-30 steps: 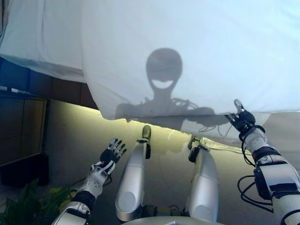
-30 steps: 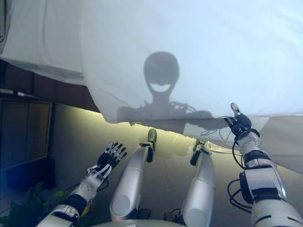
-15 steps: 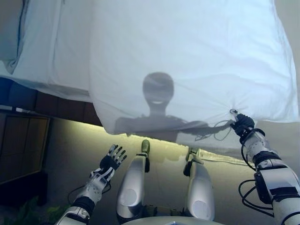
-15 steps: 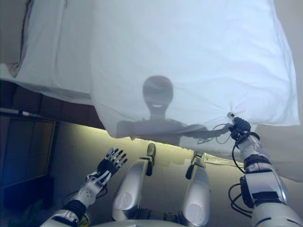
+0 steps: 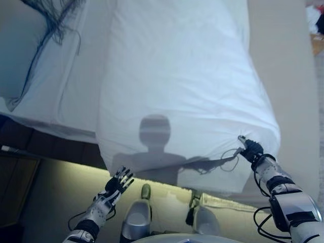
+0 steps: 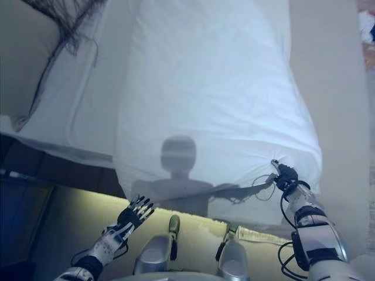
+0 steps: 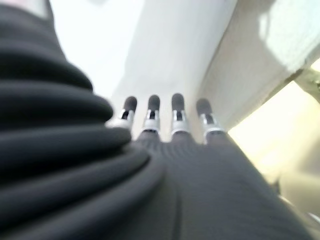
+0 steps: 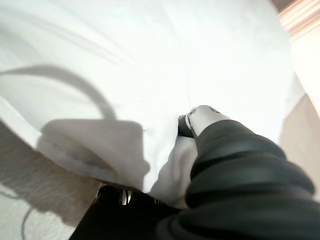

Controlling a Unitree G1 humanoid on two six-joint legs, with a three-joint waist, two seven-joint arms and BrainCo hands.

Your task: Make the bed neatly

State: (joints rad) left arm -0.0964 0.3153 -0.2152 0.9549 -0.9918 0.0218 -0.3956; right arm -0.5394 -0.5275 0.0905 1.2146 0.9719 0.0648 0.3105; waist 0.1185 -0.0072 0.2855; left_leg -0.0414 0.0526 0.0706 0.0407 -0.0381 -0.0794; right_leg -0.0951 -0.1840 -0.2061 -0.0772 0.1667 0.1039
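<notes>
Now, right hand (image 5: 251,150) pinching white duvet (image 5: 182,81), left hand (image 5: 117,183) fingers straight, free

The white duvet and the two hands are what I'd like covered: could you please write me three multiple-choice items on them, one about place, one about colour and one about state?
1. Where is the right hand?
A. At the near edge of the duvet, toward its right corner
B. On the floor
C. On the pillow at far left

2. What colour is the duvet?
A. Dark blue
B. White
C. Striped red

3. What state is the left hand in?
A. Shut on the duvet
B. Shut on a pillow
C. Open, holding nothing

Answers:
1 A, the eye views show the hand at that edge, with the cloth puckered around it.
2 B, the cover is plain white in every view.
3 C, its fingers are spread below the duvet's hanging edge, with nothing in them.
</notes>
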